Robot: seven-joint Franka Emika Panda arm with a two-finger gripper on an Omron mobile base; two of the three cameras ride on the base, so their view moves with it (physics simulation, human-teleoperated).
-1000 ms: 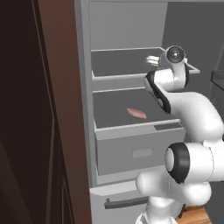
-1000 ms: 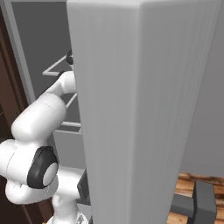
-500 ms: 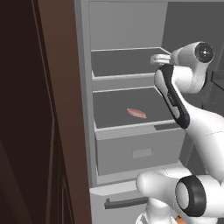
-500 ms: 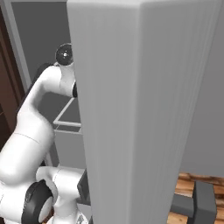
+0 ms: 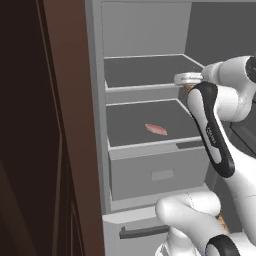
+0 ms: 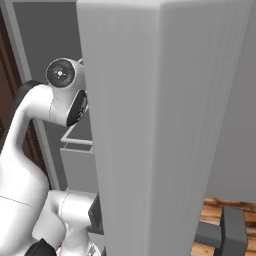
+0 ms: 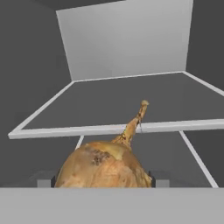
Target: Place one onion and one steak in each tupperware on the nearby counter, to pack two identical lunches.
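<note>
1. One steak (image 5: 156,129) lies in your left base view on the lower grey shelf (image 5: 125,131) of the open fridge, toward its front and right of middle. It is a flat pink piece whose long axis runs slantwise, from back-left to front-right. The arm (image 5: 212,125) rises at the right, its wrist level with the upper shelf (image 5: 145,70), just beside that shelf's right front corner. You cannot judge the jaws from this side.

2. Most of your right base view is taken by the grey fridge door (image 6: 165,125), seen edge-on. The arm's white elbow (image 6: 60,75) reaches past it into the fridge, and the hand is hidden behind the door.

3. One onion (image 7: 104,168) sits low in your hand view, between the two dark fingertips (image 7: 151,177) of the gripper (image 7: 103,180). The jaws stand fairly wide, one at each flank of the bulb, so you appear to be holding it. Its dried stem (image 7: 133,122) points away from the hand and up, toward the back wall, and the bulb-to-stem line is its long axis. The shelf edge (image 7: 113,129) crosses just behind it.

4. You look to be at the fetching step for an onion. Next, draw the hand back out of the fridge without catching the door or shelf lip, then carry the onion to a tupperware on the counter. The steak waits for a further trip.
</note>
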